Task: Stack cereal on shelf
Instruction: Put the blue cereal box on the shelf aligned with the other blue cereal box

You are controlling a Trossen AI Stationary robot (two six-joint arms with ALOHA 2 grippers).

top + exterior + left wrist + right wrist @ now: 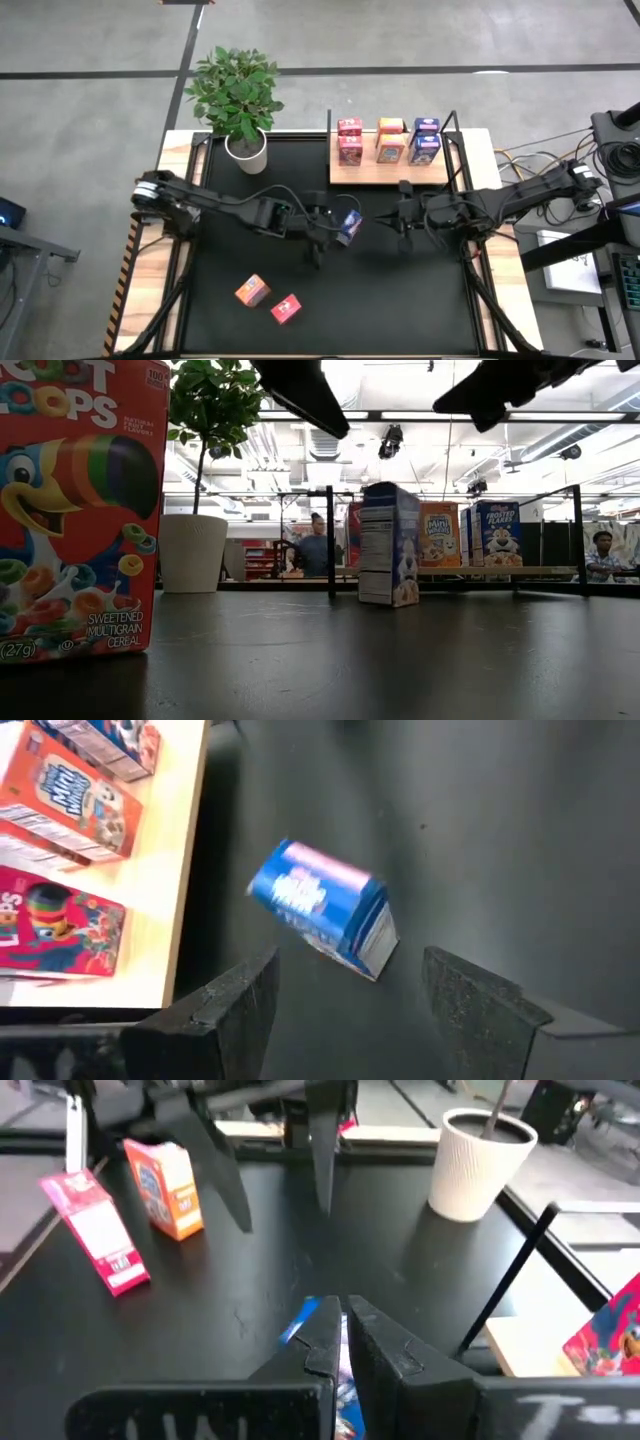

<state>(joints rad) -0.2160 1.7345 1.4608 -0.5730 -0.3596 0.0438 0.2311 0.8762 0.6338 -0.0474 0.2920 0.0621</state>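
Note:
A blue cereal box (349, 226) stands upright on its base on the black table, in front of the shelf (390, 172); the low view shows the blue box (390, 545) alone, with both arms above it. My left gripper (325, 232) is open beside this box; in the left wrist view the blue box (325, 910) lies just ahead of the left gripper (350, 965), untouched. My right gripper (403, 222) is shut to the box's right, apart from it. Several red, orange and blue boxes (391, 140) stand on the shelf board. An orange box (252, 291) and a red box (286, 309) rest near the table's near edge.
A plant in a white pot (246, 148) stands at the table's far left, beside the shelf. Black upright posts (330, 135) rise at the shelf's ends. The red box (75, 510) fills the low view's left. People (318, 550) are in the room behind.

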